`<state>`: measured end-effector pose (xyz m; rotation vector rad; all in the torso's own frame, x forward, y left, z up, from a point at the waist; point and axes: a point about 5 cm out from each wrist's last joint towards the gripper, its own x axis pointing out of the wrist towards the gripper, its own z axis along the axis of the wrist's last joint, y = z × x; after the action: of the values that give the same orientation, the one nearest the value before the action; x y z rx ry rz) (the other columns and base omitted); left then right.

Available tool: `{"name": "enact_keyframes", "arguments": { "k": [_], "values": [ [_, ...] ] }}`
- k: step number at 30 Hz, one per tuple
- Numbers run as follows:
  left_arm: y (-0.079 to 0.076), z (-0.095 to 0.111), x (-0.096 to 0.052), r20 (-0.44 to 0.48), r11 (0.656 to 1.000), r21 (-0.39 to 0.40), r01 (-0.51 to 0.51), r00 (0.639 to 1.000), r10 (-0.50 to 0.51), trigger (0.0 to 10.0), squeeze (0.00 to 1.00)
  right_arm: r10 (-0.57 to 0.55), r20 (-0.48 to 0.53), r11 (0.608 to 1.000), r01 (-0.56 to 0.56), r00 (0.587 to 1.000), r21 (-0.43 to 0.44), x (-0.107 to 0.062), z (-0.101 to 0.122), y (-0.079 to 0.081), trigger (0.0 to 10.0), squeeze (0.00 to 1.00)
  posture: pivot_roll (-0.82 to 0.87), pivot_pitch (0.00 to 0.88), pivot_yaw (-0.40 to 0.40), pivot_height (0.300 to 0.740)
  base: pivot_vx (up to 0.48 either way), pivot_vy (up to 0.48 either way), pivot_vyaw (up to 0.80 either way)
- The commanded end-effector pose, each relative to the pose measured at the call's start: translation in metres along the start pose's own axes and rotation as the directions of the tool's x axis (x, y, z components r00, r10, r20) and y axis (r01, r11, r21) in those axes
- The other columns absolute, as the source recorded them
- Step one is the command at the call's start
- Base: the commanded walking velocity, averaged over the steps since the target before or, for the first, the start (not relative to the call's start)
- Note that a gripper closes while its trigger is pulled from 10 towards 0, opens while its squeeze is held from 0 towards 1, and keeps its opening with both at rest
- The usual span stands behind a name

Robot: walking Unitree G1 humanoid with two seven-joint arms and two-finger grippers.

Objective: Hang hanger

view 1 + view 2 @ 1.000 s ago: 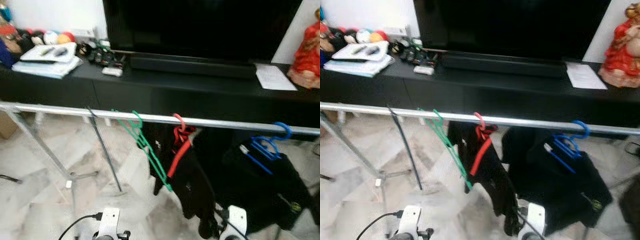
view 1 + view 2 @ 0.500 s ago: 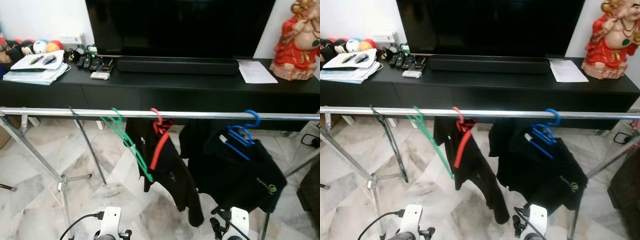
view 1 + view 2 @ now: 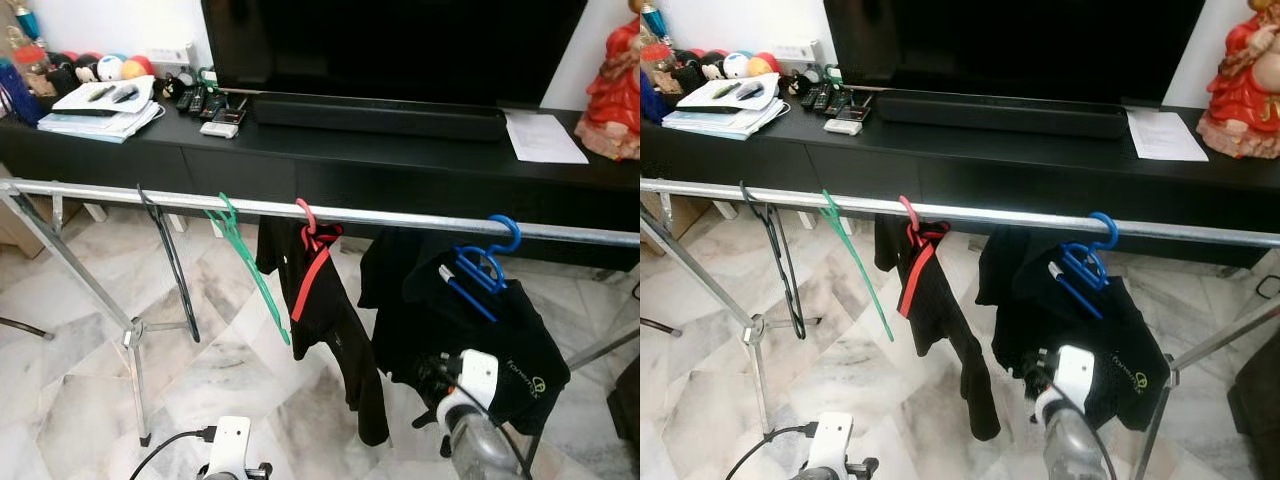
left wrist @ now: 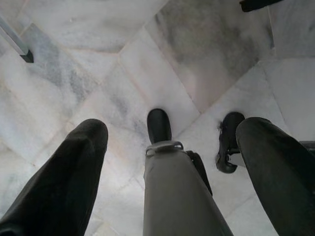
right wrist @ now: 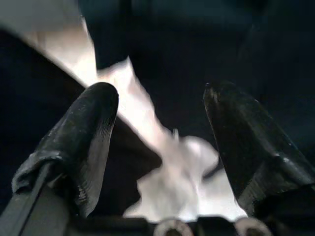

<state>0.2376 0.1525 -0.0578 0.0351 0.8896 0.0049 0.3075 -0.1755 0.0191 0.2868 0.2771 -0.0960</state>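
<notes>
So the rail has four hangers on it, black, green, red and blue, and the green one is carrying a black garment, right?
Not quite. The rail does hold four hangers, but the green hanger hangs bare, as does the black hanger. The black garments are on the red hanger and the blue hanger. The left eye view shows this.

The right arm (image 3: 468,415) has risen toward the black garment (image 3: 470,330).

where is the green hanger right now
In the left eye view, the green hanger hangs empty on the metal rail, left of centre, between the black hanger and the red hanger.
</notes>
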Motion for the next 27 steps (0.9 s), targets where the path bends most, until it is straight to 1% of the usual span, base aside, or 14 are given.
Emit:
{"name": "enact_keyframes", "arguments": {
  "k": [1, 3, 4, 9, 11, 14, 15, 17, 18, 21, 22, 23, 24, 27],
  "values": [
    [0.002, -0.010, -0.001, -0.032, 1.000, -0.009, -0.008, 0.999, 0.008, 10.0, 0.00, -0.027, 0.098, 1.000, 0.026, 0.995, 0.014, 0.003, 0.017, -0.001, 10.0, 0.00, 0.06, 0.171, -0.033, 0.740, 0.000, 0.000, 0.00],
    [0.002, -0.010, -0.001, -0.032, 1.000, -0.009, -0.008, 0.999, 0.007, 10.0, 0.00, -0.037, 0.126, 0.999, 0.035, 0.991, 0.016, 0.003, 0.022, -0.002, 10.0, 0.00, 0.06, 0.171, -0.033, 0.740, 0.000, 0.000, 0.00],
    [0.002, -0.010, -0.001, -0.033, 1.000, -0.010, -0.006, 0.999, 0.006, 10.0, 0.00, -0.066, 0.208, 0.998, 0.068, 0.976, -0.001, 0.002, 0.034, -0.007, 10.0, 0.00, 0.06, 0.172, -0.034, 0.740, 0.000, 0.000, 0.00],
    [0.003, -0.009, -0.001, -0.034, 1.000, -0.004, -0.004, 0.999, 0.004, 10.0, 0.00, -0.052, 0.346, 0.996, 0.074, 0.937, -0.052, -0.012, 0.051, -0.005, 10.0, 0.00, 0.04, 0.173, -0.031, 0.740, 0.000, 0.000, 0.00],
    [0.003, -0.009, -0.001, -0.034, 1.000, -0.001, -0.002, 0.999, 0.002, 10.0, 0.00, -0.057, 0.371, 0.996, 0.077, 0.927, -0.040, -0.021, 0.053, -0.002, 10.0, 0.00, 0.04, 0.173, -0.031, 0.740, 0.000, 0.000, 0.00],
    [0.003, -0.009, -0.001, -0.033, 1.000, -0.001, -0.001, 0.999, 0.001, 10.0, 0.00, -0.067, 0.381, 0.996, 0.086, 0.922, -0.031, -0.027, 0.053, -0.001, 10.0, 0.00, 0.04, 0.172, -0.033, 0.740, 0.000, 0.000, 0.00],
    [0.003, -0.009, -0.001, -0.032, 1.000, 0.000, 0.000, 0.999, 0.000, 10.0, 0.00, -0.083, 0.401, 0.994, 0.104, 0.912, -0.031, -0.035, 0.057, -0.001, 10.0, 0.00, 0.04, 0.172, -0.032, 0.740, 0.000, 0.000, 0.00],
    [0.003, -0.009, -0.001, -0.031, 1.000, 0.000, 0.001, 1.000, -0.001, 10.0, 0.00, -0.096, 0.430, 0.991, 0.128, 0.898, -0.046, -0.040, 0.066, -0.003, 10.0, 0.00, 0.04, 0.174, -0.028, 0.740, 0.000, 0.000, 0.00],
    [0.003, -0.008, -0.001, -0.030, 1.000, 0.001, 0.003, 1.000, -0.003, 10.0, 0.00, -0.129, 0.440, 0.985, 0.168, 0.889, -0.050, -0.036, 0.079, -0.011, 10.0, 0.00, 0.04, 0.175, -0.027, 0.740, 0.000, 0.000, 0.00],
    [0.003, -0.008, -0.001, -0.031, 1.000, 0.002, 0.006, 1.000, -0.006, 10.0, 0.00, -0.166, 0.446, 0.975, 0.213, 0.879, -0.057, -0.027, 0.101, -0.024, 10.0, 0.00, 0.03, 0.171, -0.026, 0.740, 0.000, 0.000, 0.00],
    [0.003, -0.008, -0.001, -0.031, 1.000, 0.003, 0.008, 0.999, -0.008, 10.0, 0.00, -0.168, 0.431, 0.973, 0.220, 0.886, -0.074, -0.022, 0.111, -0.028, 10.0, 0.00, 0.03, 0.169, -0.026, 0.740, 0.000, 0.000, 0.00],
    [0.003, -0.008, -0.001, -0.031, 1.000, 0.003, 0.008, 0.999, -0.008, 10.0, 0.00, -0.168, 0.431, 0.973, 0.220, 0.886, -0.074, -0.022, 0.111, -0.028, 10.0, 0.00, 0.03, 0.169, -0.026, 0.740, 0.000, 0.000, 0.00],
    [0.002, -0.008, -0.001, -0.032, 1.000, 0.004, 0.009, 0.999, -0.009, 10.0, 0.00, -0.150, 0.399, 0.974, 0.204, 0.905, -0.095, -0.016, 0.122, -0.032, 10.0, 0.00, 0.03, 0.167, -0.026, 0.740, 0.000, 0.000, 0.00],
    [0.002, -0.007, -0.001, -0.031, 1.000, 0.003, 0.010, 0.999, -0.010, 10.0, 0.00, -0.087, 0.293, 0.968, 0.150, 0.952, -0.200, -0.003, 0.126, -0.032, 10.0, 0.00, 0.03, 0.166, -0.025, 0.740, 0.000, 0.000, 0.00]
  ]
}}
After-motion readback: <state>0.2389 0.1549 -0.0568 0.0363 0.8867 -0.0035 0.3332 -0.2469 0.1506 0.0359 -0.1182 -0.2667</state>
